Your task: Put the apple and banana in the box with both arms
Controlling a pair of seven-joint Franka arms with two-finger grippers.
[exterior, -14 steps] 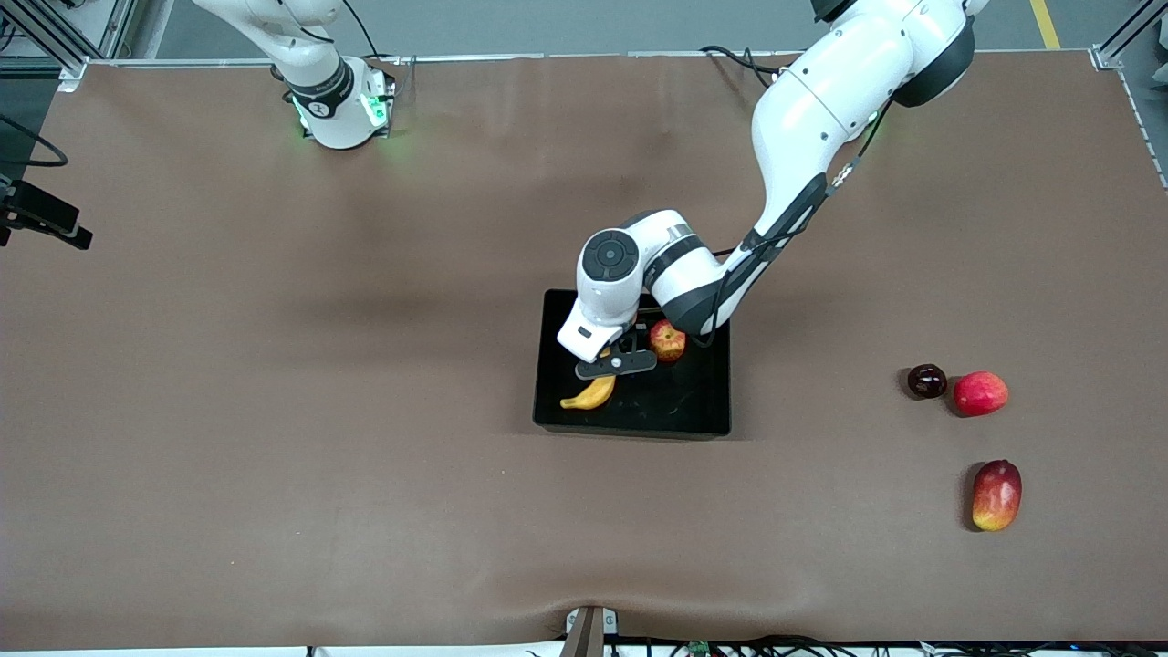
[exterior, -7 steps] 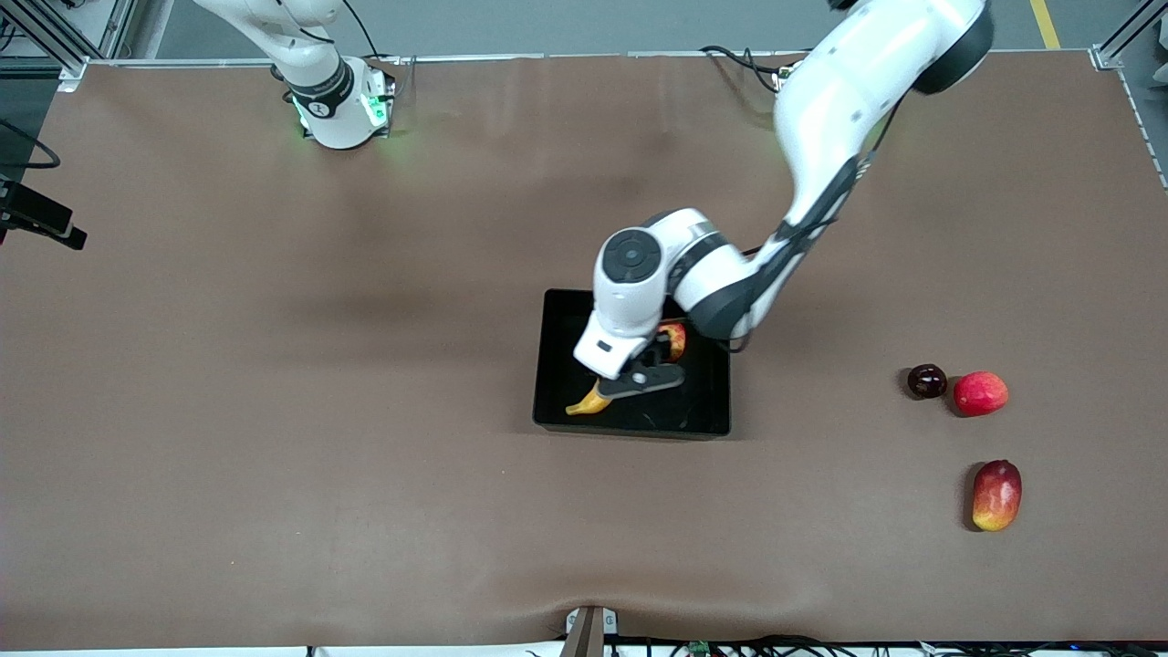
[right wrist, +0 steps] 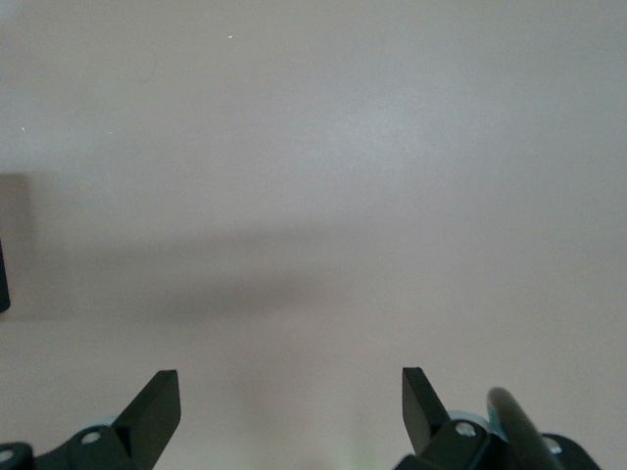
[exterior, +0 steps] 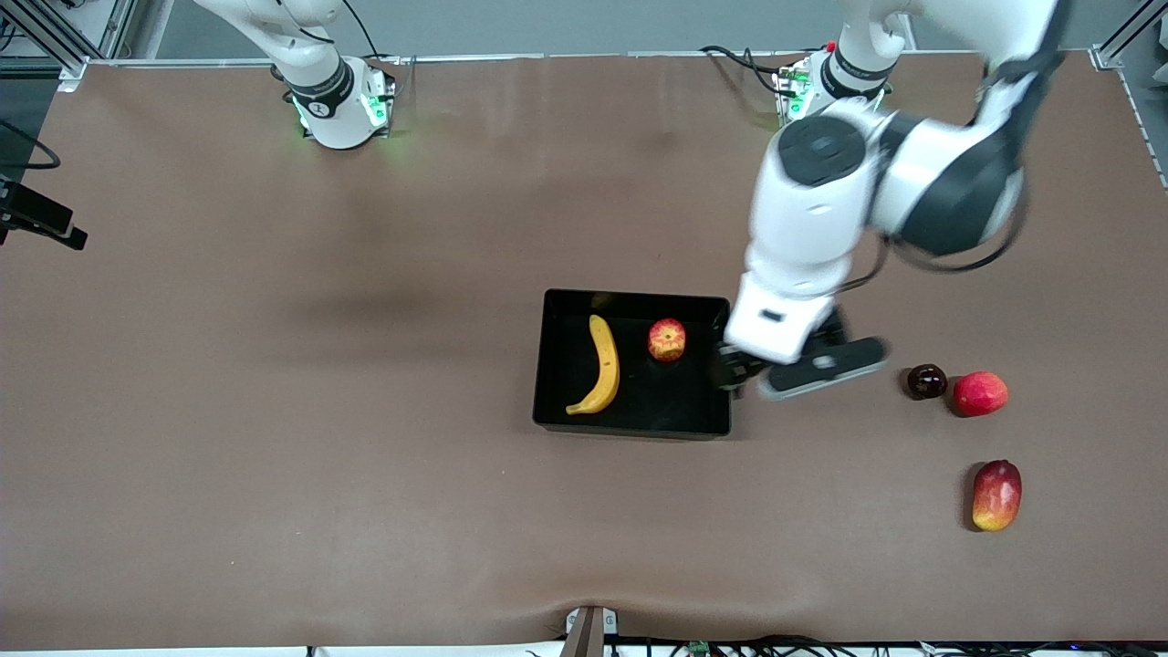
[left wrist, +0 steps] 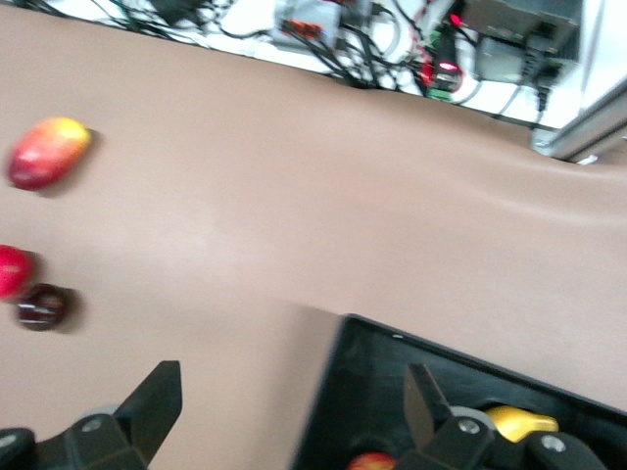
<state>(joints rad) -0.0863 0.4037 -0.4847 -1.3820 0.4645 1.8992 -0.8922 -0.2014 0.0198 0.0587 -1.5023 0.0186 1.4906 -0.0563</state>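
Jaws apart and empty on the left gripper (exterior: pixel 744 370), raised over the box's (exterior: pixel 557 418) wall at the left arm's end. Jaws likewise apart on the waiting right gripper (right wrist: pixel 291 406), over bare table (exterior: pixel 274 456). In the shallow, glossy black box: the curved yellow banana (exterior: pixel 600 367), dark-tipped, lying just beside but apart from the small red, yellow-streaked apple (exterior: pixel 667 339). Well apart on the table, toward the left arm's end: a dark round fruit (exterior: pixel 926 380), a red fruit (exterior: pixel 980 393), a mango (exterior: pixel 995 495).

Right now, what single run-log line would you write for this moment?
banana: in box | apple: in box | left tool: open, empty, over box edge | right tool: open, waiting over bare table
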